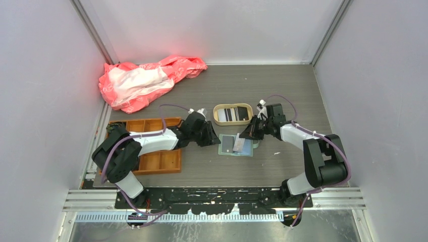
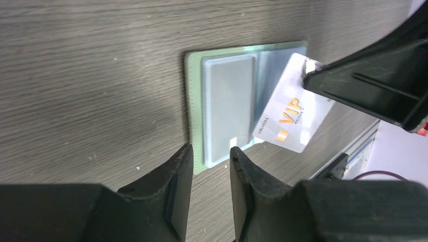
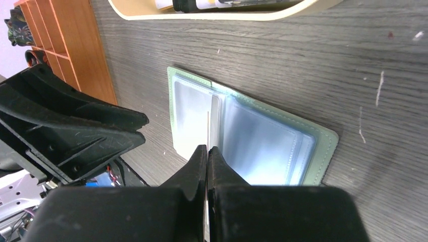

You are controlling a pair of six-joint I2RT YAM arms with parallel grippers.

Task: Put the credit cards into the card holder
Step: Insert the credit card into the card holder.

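The card holder [image 1: 242, 149] lies open on the table, sage-green with clear pockets [image 3: 262, 141]; a grey card sits in its left pocket [image 2: 227, 103]. My right gripper [image 3: 207, 148] is shut on a white credit card [image 2: 290, 111] marked VIP, held tilted over the holder's middle and seen edge-on in the right wrist view. My left gripper [image 2: 211, 151] is open with nothing between its jaws, its tips at the holder's left edge [image 2: 194, 116]. More credit cards, dark and pale, lie in the beige tray [image 1: 217, 114].
An orange compartment tray [image 1: 151, 162] stands at the left beside the left arm. A crumpled red and white bag [image 1: 144, 80] lies at the back left. The beige tray's rim [image 3: 151, 14] is just behind the holder. Walls enclose the table.
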